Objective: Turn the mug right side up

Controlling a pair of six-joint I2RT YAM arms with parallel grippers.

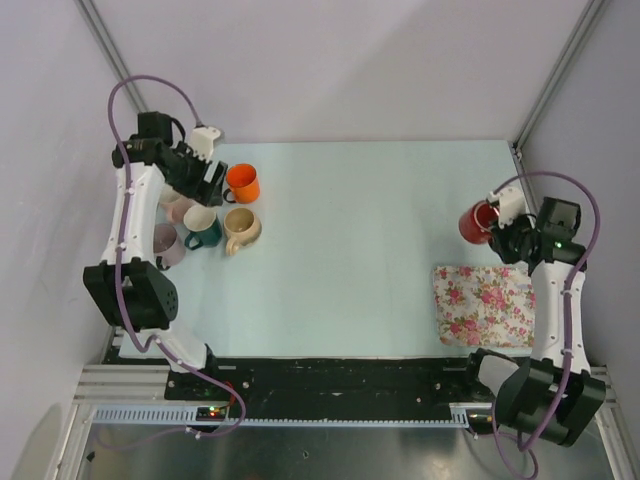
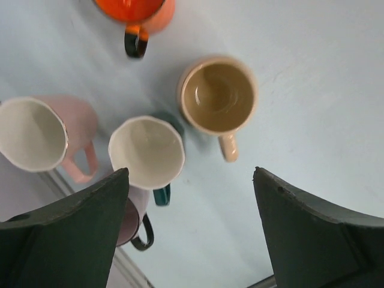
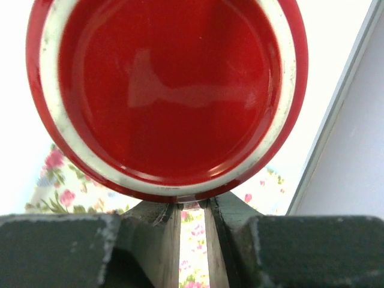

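Observation:
My right gripper (image 1: 498, 224) is shut on the red mug (image 1: 476, 222) at the table's right side, just beyond the floral cloth. In the right wrist view the mug's (image 3: 168, 90) red base with its white ring faces the camera and fills the frame. My fingers (image 3: 157, 240) pinch a part at its lower edge, which the mug hides. My left gripper (image 1: 207, 172) is open and empty, hovering over a cluster of upright mugs at the far left. Its jaws (image 2: 191, 177) stand wide apart.
Upright mugs at the far left: orange (image 1: 242, 182), beige (image 1: 241, 227), teal with a white inside (image 1: 201, 224), pink (image 1: 177, 207) and mauve (image 1: 166, 243). A floral cloth (image 1: 483, 303) lies at the near right. Frame posts and walls stand close on both sides.

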